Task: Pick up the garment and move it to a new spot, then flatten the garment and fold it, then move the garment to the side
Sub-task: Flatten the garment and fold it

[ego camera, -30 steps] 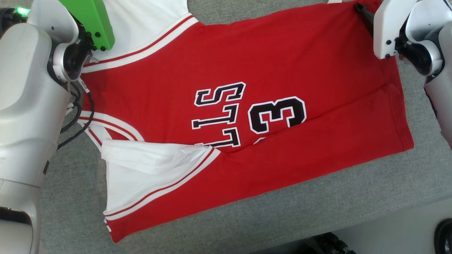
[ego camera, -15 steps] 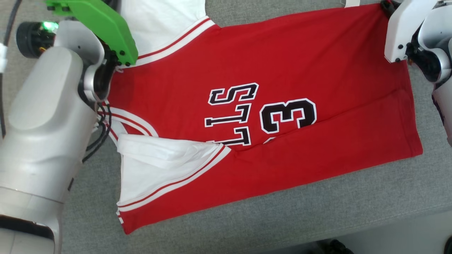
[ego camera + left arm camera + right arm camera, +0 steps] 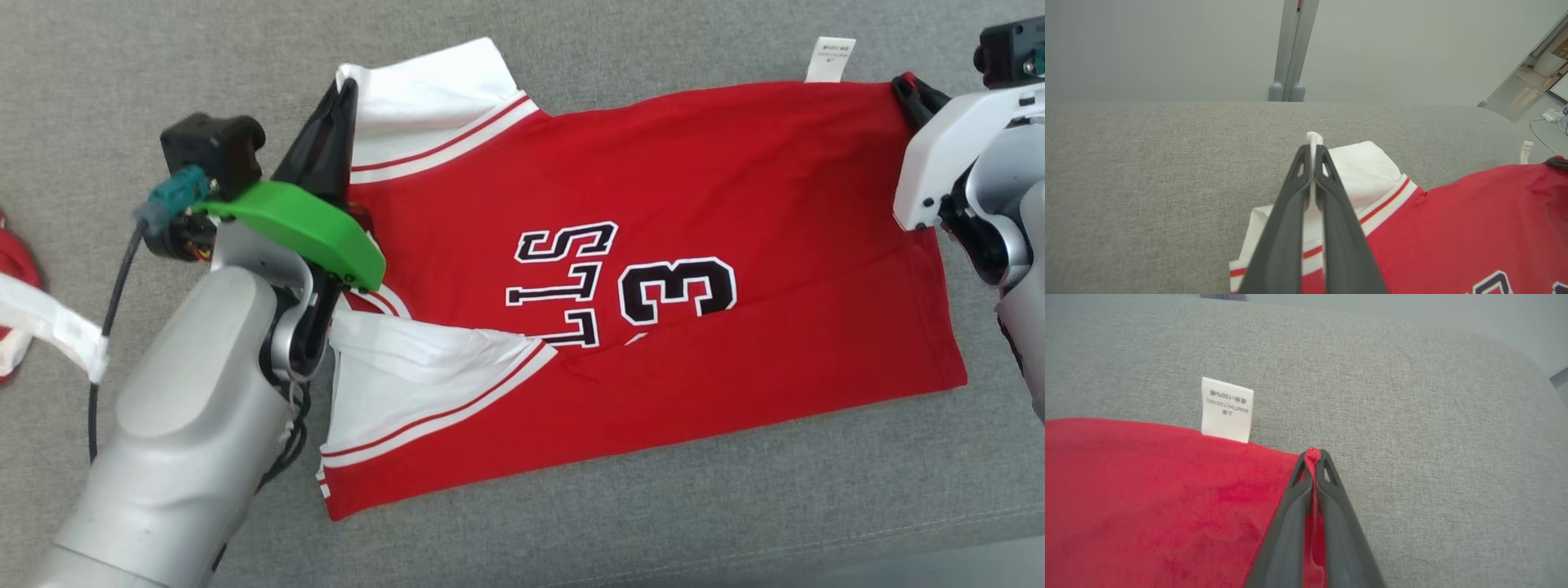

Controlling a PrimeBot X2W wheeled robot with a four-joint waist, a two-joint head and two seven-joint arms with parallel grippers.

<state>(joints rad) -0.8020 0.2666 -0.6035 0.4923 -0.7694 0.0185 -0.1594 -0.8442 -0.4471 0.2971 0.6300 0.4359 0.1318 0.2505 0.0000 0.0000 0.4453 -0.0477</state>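
Observation:
The garment (image 3: 653,196) is a red jersey with white, red-striped trim and black lettering, lying on grey fabric with its near long edge folded over. My left gripper (image 3: 347,86) is shut on the white shoulder corner at the far left; in the left wrist view white cloth (image 3: 1312,139) pokes out between the fingertips of that gripper (image 3: 1313,148). My right gripper (image 3: 902,82) is shut on the red far-right hem corner; in the right wrist view red cloth (image 3: 1167,498) is pinched between the fingers of the gripper (image 3: 1313,452).
A white care label (image 3: 829,59) sticks out from the far hem, also seen as the label (image 3: 1227,409). Another red and white cloth (image 3: 20,318) lies at the left edge. The grey padded surface (image 3: 653,506) extends all around; a pale post (image 3: 1290,49) stands beyond it.
The head camera has tilted, so the whole picture shifted. The right gripper has shut on the hem corner; the left stays shut on the shoulder.

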